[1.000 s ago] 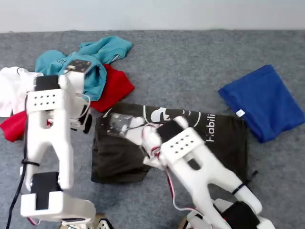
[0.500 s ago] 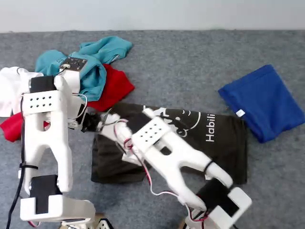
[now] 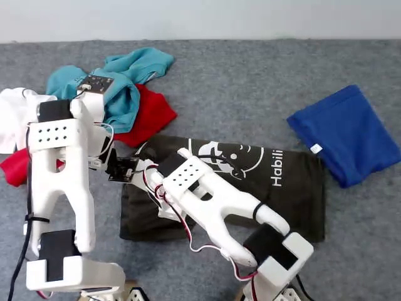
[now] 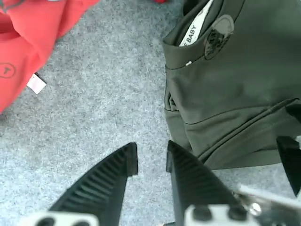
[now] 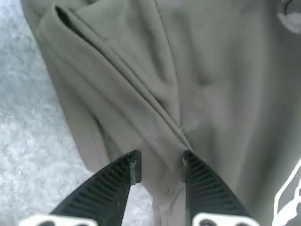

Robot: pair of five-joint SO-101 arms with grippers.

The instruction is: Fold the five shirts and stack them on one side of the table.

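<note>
The high view shows all 5 shirts on the grey table (image 3: 250,81): 1 dark shirt (image 3: 301,188), 1 blue shirt (image 3: 344,135), 1 teal shirt (image 3: 125,81), 1 red shirt (image 3: 150,116) and 1 white shirt (image 3: 15,119). The dark shirt lies partly folded at the centre, with white print (image 3: 229,153) on its front. The left arm (image 3: 59,157) and the right arm (image 3: 213,197) both come to its edge at 9 o'clock. The blue shirt is folded to a neat rectangle and lies alone at 3 o'clock, well apart from the others. The teal, red and white shirts are crumpled together in 1 heap at 10 o'clock, the teal one on top of the red one.

The 2 wrist views give what the arms cover in the high view. In the left wrist view the left gripper (image 4: 151,157) hangs over bare table, just beside the border of the dark shirt. Its 2 fingers are parted by a narrow gap and nothing is between them. This view shows also a round patch (image 4: 218,35) near the collar, and a small white tag (image 4: 36,83) on the red shirt. In the right wrist view the right gripper (image 5: 161,165) is directly over the dark shirt, near where the cloth meets the table. Its 2 fingers stand spread on both sides of a long raised fold (image 5: 141,108) in the cloth. Whether they touch it, one cannot tell.
</note>
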